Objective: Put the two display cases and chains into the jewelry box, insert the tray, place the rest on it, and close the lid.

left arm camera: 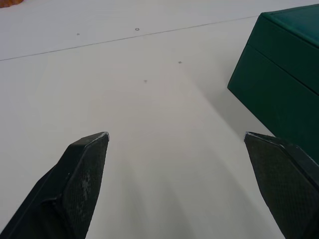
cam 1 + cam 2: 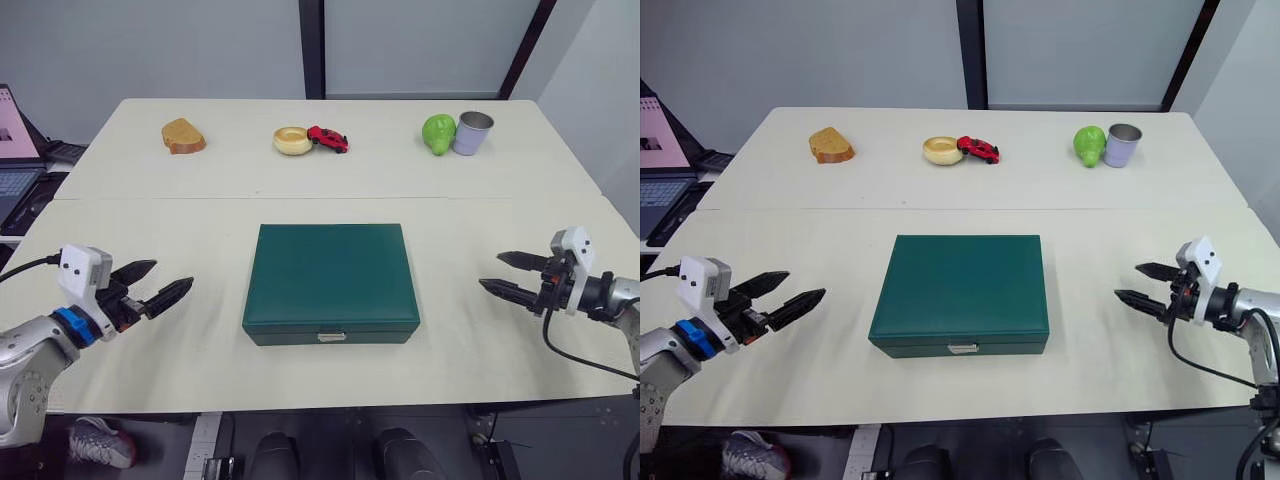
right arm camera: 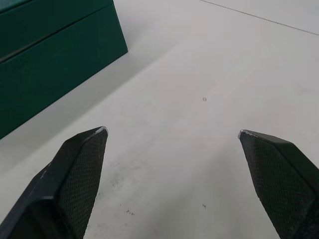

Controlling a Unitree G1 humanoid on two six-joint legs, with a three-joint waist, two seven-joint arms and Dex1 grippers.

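Both end effectors, left (image 2: 161, 283) and right (image 2: 509, 274), gape empty beside the lid-down jewelry box (image 2: 331, 282).

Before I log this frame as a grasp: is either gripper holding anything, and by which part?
Nothing is held. The left gripper and right gripper are open, either side of the closed box.

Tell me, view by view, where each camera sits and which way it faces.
Left eye: on the head, looking forward and down at the closed jewelry box on the table; both arms show.
Right eye: beside it, same scene.
Left wrist: along the left gripper, jaws open, toward the box's side.
Right wrist: along the right gripper, jaws open, toward the box's other side.
Shared: all four views see the box.
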